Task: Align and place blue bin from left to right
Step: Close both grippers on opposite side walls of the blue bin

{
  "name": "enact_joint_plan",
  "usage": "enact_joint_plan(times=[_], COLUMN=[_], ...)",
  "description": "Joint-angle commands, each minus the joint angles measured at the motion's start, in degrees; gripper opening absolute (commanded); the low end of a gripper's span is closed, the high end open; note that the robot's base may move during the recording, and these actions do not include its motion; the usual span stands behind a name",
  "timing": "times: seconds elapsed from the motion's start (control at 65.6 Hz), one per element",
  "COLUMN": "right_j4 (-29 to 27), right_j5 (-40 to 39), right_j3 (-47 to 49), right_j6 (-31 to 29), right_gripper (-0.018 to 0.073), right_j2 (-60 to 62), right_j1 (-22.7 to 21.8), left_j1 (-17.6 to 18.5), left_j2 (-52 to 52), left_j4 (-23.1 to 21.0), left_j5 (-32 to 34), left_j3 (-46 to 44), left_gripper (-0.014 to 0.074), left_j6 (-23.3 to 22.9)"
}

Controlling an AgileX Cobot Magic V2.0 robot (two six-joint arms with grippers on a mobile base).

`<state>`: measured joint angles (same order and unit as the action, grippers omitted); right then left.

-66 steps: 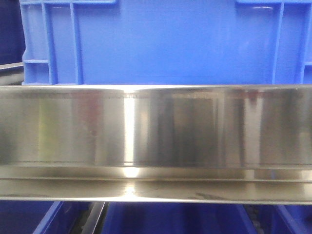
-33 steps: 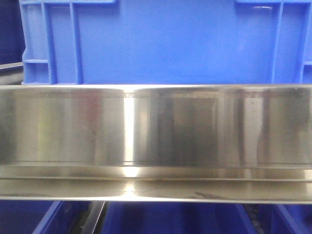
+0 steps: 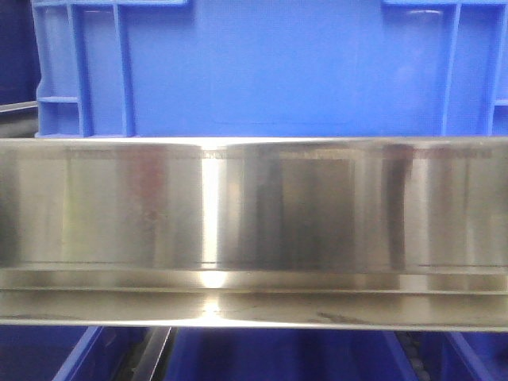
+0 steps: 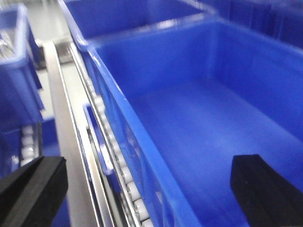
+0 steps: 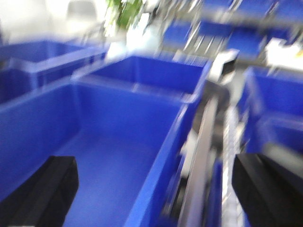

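The blue bin (image 3: 278, 71) fills the top of the front view, showing its flat side panel and ribbed corners above a steel beam. From the left wrist its empty inside (image 4: 199, 127) is visible. My left gripper (image 4: 147, 194) is open and straddles the bin's left wall: one black finger (image 4: 31, 191) is over the rail side, the other over the bin's floor. My right gripper (image 5: 156, 194) is also open and straddles the right wall of the bin (image 5: 109, 146). That view is blurred. Neither gripper holds anything.
A polished steel beam (image 3: 254, 206) crosses the front view, with more blue bins below it. A roller rail (image 4: 128, 175) runs along the bin's left wall. Another bin (image 4: 128, 14) stands directly behind, and one (image 4: 14, 94) sits across the rail. Further bins (image 5: 279, 94) lie to the right.
The reflections on the steel beam have shifted slightly. The blue bin's panel stays in the same place in the front view.
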<state>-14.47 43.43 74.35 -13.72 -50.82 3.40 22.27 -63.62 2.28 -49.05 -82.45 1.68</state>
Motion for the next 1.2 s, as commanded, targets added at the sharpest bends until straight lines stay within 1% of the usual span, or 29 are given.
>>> enact_joint_plan(times=[0.0, 0.076, 0.152, 0.213, 0.32, 0.335, 0.427, 0.533, 0.625, 0.792, 1.067, 1.188], right_j4=[0.2, 0.3, 1.4, 2.8, 6.5, 6.9, 10.3, 12.3, 12.3, 12.4, 12.4, 12.2], right_j5=[4.3, 8.5, 13.4, 18.0, 26.5, 26.5, 26.5, 26.5, 26.5, 26.5, 26.5, 26.5], right_j3=[4.1, 9.2, 14.7, 19.4, 28.1, 29.2, 35.3, 37.6, 37.5, 37.5, 37.5, 37.5], right_j6=[1.1, 4.7, 8.6, 10.4, 13.7, 13.7, 15.4, 17.4, 17.5, 17.5, 17.5, 17.6], right_gripper=[0.0559, 0.0559, 0.0559, 0.0559, 0.0559, 0.0559, 0.0559, 0.0559, 0.0559, 0.0559, 0.0559, 0.0559], right_j2=[-5.0, -10.2, -15.0, -19.0, -26.1, -26.9, -32.0, -35.0, -36.6, -40.5, -47.4, -49.9], right_j1=[0.2, 0.2, 0.2, 0.2, 0.2, 0.2, 0.3, 1.2, 2.3, 4.3, 4.4, 4.4], left_j1=[0.4, 0.4, 0.4, 0.4, 0.4, 0.4, 0.4, 0.3, 0.3, -0.4, -3.1, -3.2], left_j2=[-4.7, -9.0, -13.7, -17.1, -22.3, -23.2, -27.2, -30.9, -33.0, -35.8, -40.2, -42.1], left_j4=[-0.4, 0.6, 2.0, 2.1, 2.1, 2.1, 2.1, 3.5, 4.8, 5.0, 4.4, 4.4], left_j5=[-3.0, -6.8, -11.0, -15.1, -19.8, -20.9, -20.9, -20.9, -20.9, -20.9, -20.9, -20.9], left_j3=[-5.6, -10.1, -15.2, -19.1, -25.2, -26.3, -30.6, -33.7, -35.0, -35.2, -35.2, -35.2], left_gripper=[0.0587, 0.0581, 0.0581, 0.0581, 0.0581, 0.0581, 0.0581, 0.0581, 0.0581, 0.0581, 0.0581, 0.0581], left_j6=[-0.9, -3.8, -5.3, -6.4, -7.5, -7.9, -8.5, -10.4, -10.9, -10.9, -10.9, -10.9])
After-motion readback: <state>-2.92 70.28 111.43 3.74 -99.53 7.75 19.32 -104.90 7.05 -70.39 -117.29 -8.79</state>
